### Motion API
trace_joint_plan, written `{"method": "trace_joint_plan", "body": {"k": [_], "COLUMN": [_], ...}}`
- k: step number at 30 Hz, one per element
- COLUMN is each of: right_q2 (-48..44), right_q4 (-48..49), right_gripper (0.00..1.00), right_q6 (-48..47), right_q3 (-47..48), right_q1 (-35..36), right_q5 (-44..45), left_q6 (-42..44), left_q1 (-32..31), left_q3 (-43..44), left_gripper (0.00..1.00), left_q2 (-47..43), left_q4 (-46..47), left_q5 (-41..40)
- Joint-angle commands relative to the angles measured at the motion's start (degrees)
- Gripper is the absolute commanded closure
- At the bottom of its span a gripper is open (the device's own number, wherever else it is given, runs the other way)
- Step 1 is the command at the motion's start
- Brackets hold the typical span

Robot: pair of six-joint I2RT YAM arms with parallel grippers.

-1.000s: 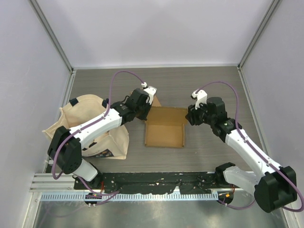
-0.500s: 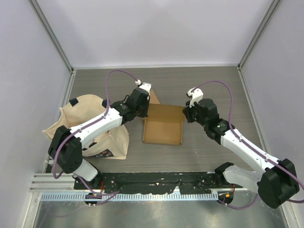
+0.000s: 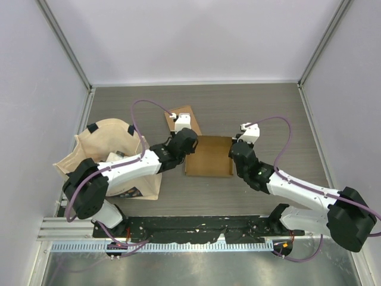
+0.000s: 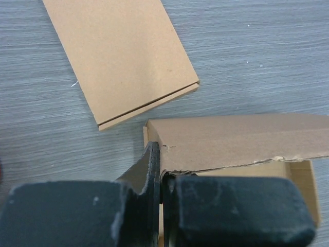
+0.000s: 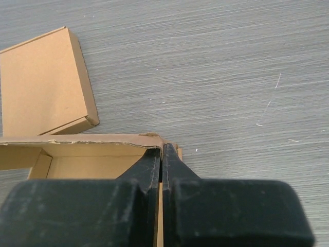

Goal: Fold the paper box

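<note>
My left tool (image 4: pixel 158 165) and right tool (image 5: pixel 161 155) are each pinched tight on opposite ends of the box's raised flap, mid-counter (image 3: pixel 262 107) between my arms. Uneven pulling could tear the thin, ragged flap or slip it free. My own tools hide parts of the box's sides.

The grey, wood-grain tabletop (image 3: pixel 268 107) carries three things. An open cardboard box (image 3: pixel 208 156) sits near its middle. A flat cardboard piece (image 3: pixel 189 116) lies just beyond it, toward the far edge. A beige cloth bag (image 3: pixel 100 138) lies by the left edge.
</note>
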Motion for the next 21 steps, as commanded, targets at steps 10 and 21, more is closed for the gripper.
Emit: {"method": "trace_joint_plan", "body": {"k": [10,21], "right_q2": [-4.2,-3.7], "right_q4": [17.3,19.6], "right_gripper": [0.96,0.85], "right_q6": [3.1,2.2], "right_q3": [-12.4,-16.1], "right_q1": [8.9,22.6], "right_q5": [14.8,25.9], "left_q6": [-3.7,-5.2], "left_q1": [-4.1,-8.4], "left_q3": [-11.4,-22.4], "left_gripper": [1.00,1.00], "left_q2": [-4.5,-9.5], "left_q4": [16.2,21.8], "left_q5": [-7.3,-11.7]}}
